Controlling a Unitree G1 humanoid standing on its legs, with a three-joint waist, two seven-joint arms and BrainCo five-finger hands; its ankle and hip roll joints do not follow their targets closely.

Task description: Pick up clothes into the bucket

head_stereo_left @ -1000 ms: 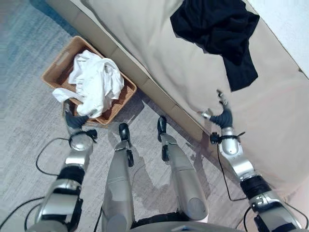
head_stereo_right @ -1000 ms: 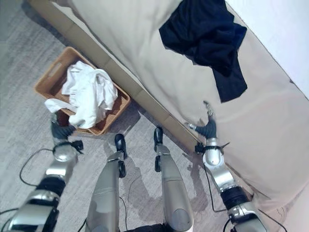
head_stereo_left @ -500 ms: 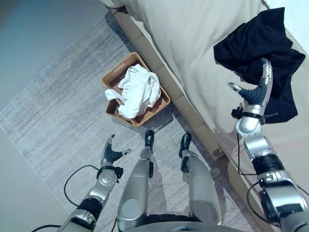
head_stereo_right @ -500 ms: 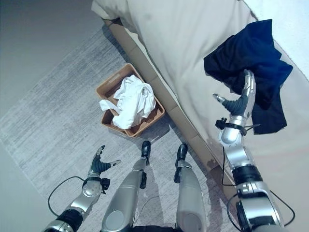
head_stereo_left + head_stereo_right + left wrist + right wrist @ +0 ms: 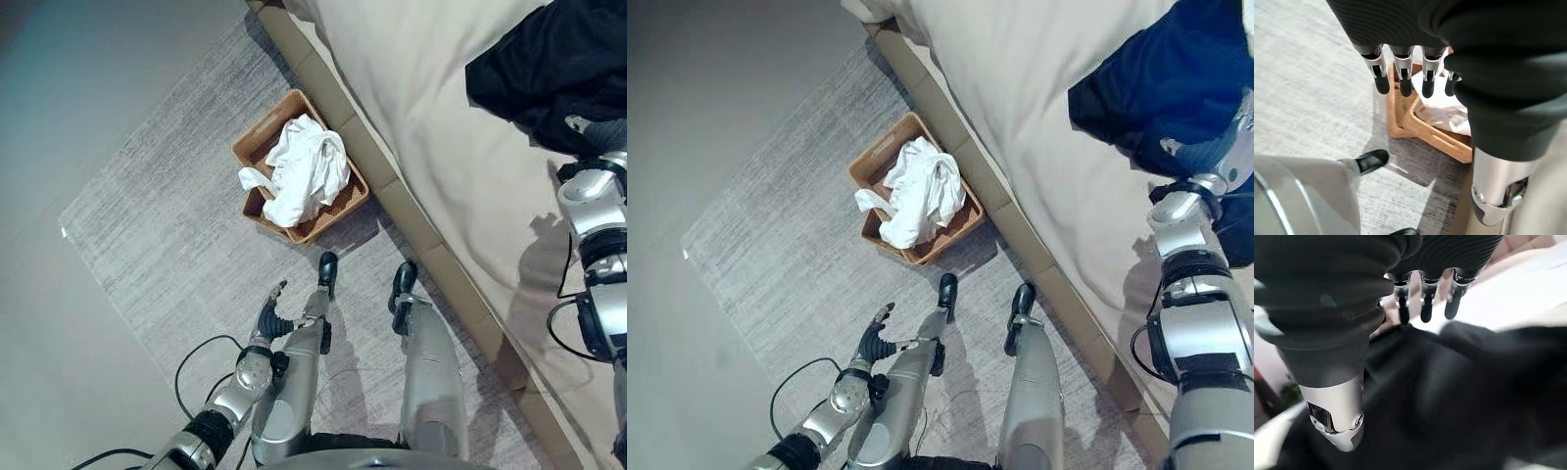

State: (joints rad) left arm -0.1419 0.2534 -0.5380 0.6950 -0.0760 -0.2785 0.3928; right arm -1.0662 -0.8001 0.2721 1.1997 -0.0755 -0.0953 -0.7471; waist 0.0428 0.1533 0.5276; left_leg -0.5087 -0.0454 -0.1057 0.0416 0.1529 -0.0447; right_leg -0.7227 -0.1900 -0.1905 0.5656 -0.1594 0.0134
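A brown woven basket stands on the rug beside the bed, with a crumpled white garment heaped in it. A black garment lies bunched on the beige bed at the upper right. My right hand reaches over that black garment with its fingers straight and nothing in them. Low beside my leg, my left hand is open and holds nothing; past its fingers I see the basket and the white garment.
The beige bed fills the right side, its wooden base running diagonally just behind the basket. A grey rug covers the floor around the basket, with bare floor beyond it on the left.
The camera has swung, shifting the whole scene. My right hand has gone from the bed's edge up over the black garment. My left hand has come away from the basket, down beside my leg.
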